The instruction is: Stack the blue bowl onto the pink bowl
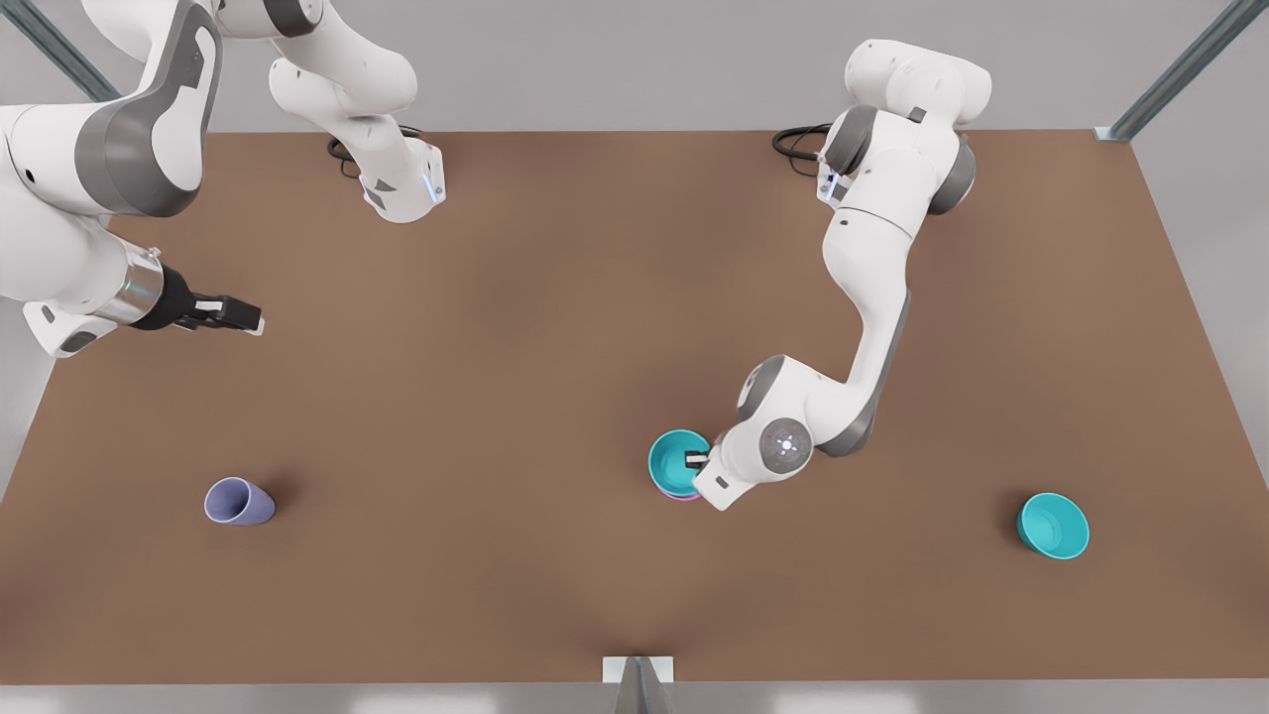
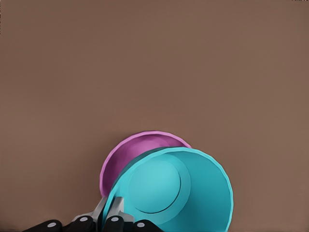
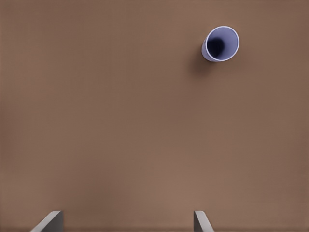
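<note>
The blue bowl sits nested in the pink bowl, slightly tilted, at mid-table toward the front view's right. Of the pink bowl only a rim sliver shows beneath it. My left gripper is at the blue bowl's rim, its fingers shut on the wall, one inside and one outside. My right gripper waits high over the table at the front view's left, open and holding nothing.
A second turquoise bowl stands near the front view's right edge. A lavender-blue cup stands upright at the front view's lower left. The brown table is bare between them.
</note>
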You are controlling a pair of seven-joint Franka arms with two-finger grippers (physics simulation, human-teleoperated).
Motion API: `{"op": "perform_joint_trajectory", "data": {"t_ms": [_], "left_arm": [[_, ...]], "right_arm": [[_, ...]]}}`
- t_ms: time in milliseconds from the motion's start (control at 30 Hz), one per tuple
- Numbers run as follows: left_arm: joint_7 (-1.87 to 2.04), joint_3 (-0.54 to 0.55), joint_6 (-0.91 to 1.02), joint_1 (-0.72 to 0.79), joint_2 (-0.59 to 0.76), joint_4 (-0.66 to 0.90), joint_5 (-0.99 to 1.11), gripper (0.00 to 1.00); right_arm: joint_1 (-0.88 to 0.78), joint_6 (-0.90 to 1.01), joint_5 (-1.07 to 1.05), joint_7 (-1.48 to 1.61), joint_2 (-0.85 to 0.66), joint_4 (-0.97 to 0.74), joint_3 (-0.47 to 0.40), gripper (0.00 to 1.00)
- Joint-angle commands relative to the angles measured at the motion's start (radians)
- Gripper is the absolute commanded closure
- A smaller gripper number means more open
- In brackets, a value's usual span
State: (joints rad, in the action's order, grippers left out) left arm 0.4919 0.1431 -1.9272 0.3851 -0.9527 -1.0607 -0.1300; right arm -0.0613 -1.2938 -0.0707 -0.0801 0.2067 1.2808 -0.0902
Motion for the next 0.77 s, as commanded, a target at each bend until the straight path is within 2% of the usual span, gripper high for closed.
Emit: {"op": "perform_joint_trajectory", "data": {"t_ms": [0, 67, 100, 200, 233, 267, 333, 433, 500, 533, 567, 733], "left_arm": [[0.272, 0.001, 0.001, 0.000, 0.002, -0.001, -0.003, 0.79], [0.271, 0.001, 0.001, 0.000, -0.001, -0.001, -0.005, 0.79], [0.266, 0.001, 0.001, -0.002, -0.006, -0.001, -0.003, 0.00], [0.258, 0.001, 0.056, -0.029, 0.002, -0.001, 0.003, 0.00], [0.197, -0.002, 0.178, -0.072, 0.061, 0.001, 0.006, 0.00], [0.130, -0.002, 0.417, -0.150, 0.202, 0.007, 0.084, 0.00], [0.015, -0.004, 0.568, -0.222, 0.363, 0.010, 0.175, 0.00], [-0.479, -0.010, 0.689, -0.380, 0.494, 0.007, 0.217, 0.00], [-0.492, -0.007, 0.700, -0.416, 0.505, -0.001, 0.234, 0.00], [-0.492, -0.008, 0.631, -0.413, 0.569, -0.108, 0.256, 0.00], [-0.495, -0.019, 0.403, -0.408, 0.744, -0.353, 0.250, 0.00], [-0.493, -0.031, 0.444, -0.373, 0.752, -0.361, 0.242, 0.00]], "right_arm": [[0.000, 0.001, -0.001, 0.013, -0.001, 0.000, 0.000, 0.00], [0.000, 0.001, -0.001, 0.013, -0.001, 0.000, 0.000, 0.00], [0.000, 0.001, 0.000, 0.013, -0.001, 0.000, 0.000, 0.00], [0.000, 0.001, 0.000, 0.013, -0.001, -0.001, 0.000, 0.00], [0.000, 0.001, 0.000, 0.013, -0.001, 0.000, 0.000, 0.00], [0.000, 0.001, 0.000, 0.013, -0.001, -0.001, 0.000, 0.00], [0.000, 0.001, 0.000, 0.014, -0.001, -0.001, 0.000, 0.00], [0.000, 0.001, 0.000, 0.013, 0.000, -0.001, 0.000, 0.00], [0.000, 0.001, 0.000, 0.014, 0.000, -0.001, 0.000, 0.00], [0.000, 0.001, 0.000, 0.014, 0.000, 0.000, 0.000, 0.00], [0.000, 0.001, 0.000, 0.014, 0.000, -0.001, 0.000, 0.00], [0.000, 0.001, 0.000, 0.014, 0.000, -0.001, 0.000, 0.00]]}}
